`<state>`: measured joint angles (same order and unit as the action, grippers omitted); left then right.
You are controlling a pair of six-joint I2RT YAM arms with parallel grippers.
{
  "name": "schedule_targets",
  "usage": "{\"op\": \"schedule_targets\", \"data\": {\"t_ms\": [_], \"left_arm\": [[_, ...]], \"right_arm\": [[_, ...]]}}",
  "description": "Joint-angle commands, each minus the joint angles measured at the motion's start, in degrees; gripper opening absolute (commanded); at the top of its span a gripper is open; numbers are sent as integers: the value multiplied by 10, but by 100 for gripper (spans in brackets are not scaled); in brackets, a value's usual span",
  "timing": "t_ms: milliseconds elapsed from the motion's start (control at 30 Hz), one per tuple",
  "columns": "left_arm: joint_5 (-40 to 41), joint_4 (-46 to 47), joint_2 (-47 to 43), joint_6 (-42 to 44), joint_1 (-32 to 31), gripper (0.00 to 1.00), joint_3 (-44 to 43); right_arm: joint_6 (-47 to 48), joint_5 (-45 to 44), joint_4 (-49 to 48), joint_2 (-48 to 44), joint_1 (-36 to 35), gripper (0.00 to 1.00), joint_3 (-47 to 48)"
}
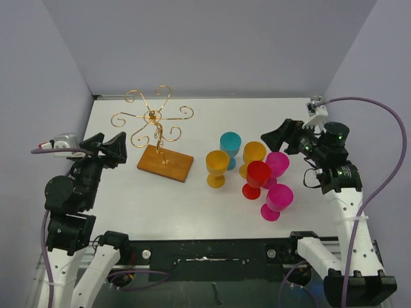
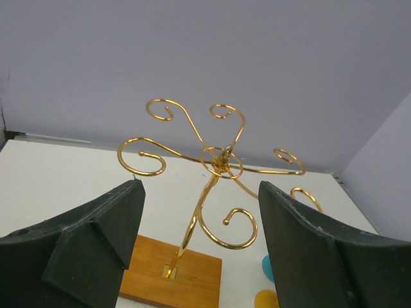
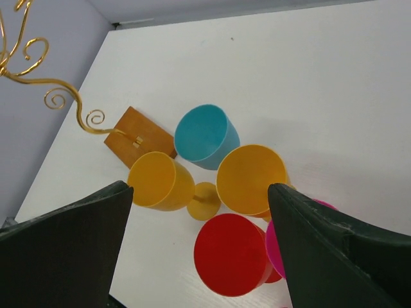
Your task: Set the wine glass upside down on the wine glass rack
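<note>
The gold wire wine glass rack (image 1: 154,120) stands on its wooden base (image 1: 165,163) at the left middle of the table. It fills the left wrist view (image 2: 218,160) and shows at the right wrist view's left edge (image 3: 38,83). Several upright plastic wine glasses stand in a cluster: two yellow (image 1: 217,166) (image 1: 253,154), a teal one (image 1: 230,145), a red one (image 1: 257,176) and two magenta (image 1: 277,164) (image 1: 279,199). My left gripper (image 1: 109,146) is open and empty, left of the rack. My right gripper (image 1: 280,135) is open and empty, above the cluster's right side.
A white box (image 1: 62,142) with a cable sits on my left arm. Grey walls close in the back and sides. The right wrist view shows the red glass (image 3: 232,253), both yellow glasses (image 3: 159,181) (image 3: 252,178) and the teal one (image 3: 204,135) below the fingers.
</note>
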<state>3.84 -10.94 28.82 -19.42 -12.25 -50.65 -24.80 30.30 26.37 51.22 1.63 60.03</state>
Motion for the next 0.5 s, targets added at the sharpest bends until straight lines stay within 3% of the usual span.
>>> {"op": "schedule_targets", "data": {"t_ms": [0, 167, 333, 467], "left_arm": [[79, -30, -17, -38, 5, 70, -60], [143, -111, -14, -104, 5, 69, -92], [122, -149, -8, -164, 6, 69, -82], [108, -160, -8, -194, 6, 69, -66]], "right_arm": [[12, -43, 3, 32, -92, 85, 53], [15, -150, 16, 72, -217, 72, 51], [12, -254, 33, 125, -357, 55, 64], [8, -307, 38, 177, -439, 51, 79]]}}
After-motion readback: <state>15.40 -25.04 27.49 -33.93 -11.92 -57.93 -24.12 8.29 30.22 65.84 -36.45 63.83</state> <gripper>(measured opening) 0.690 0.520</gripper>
